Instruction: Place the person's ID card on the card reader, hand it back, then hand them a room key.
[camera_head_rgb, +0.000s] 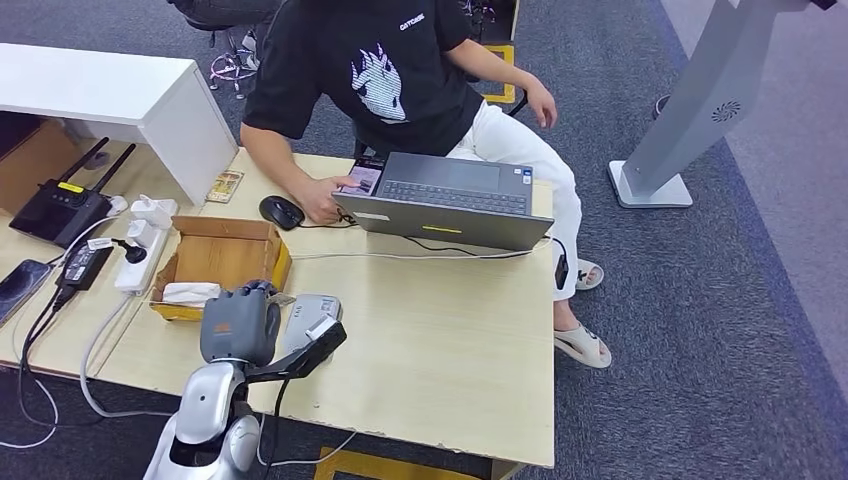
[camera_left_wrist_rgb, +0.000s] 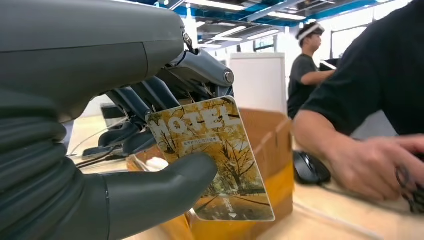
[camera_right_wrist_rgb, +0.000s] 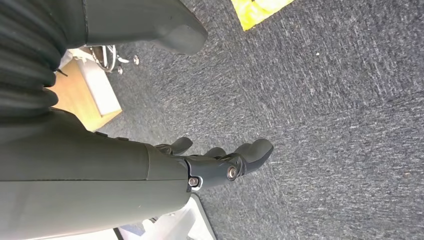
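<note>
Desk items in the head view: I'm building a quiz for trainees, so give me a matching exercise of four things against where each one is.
Things:
1. room key
2. mouse
3. laptop
4. cardboard box

Places:
A. open on the table in front of the seated person
B. pinched in the left hand
C. just beyond the left hand, nearer the person
D. beside the person's hand, near the laptop's corner

Pairs: 1-B, 2-D, 3-A, 4-C
</note>
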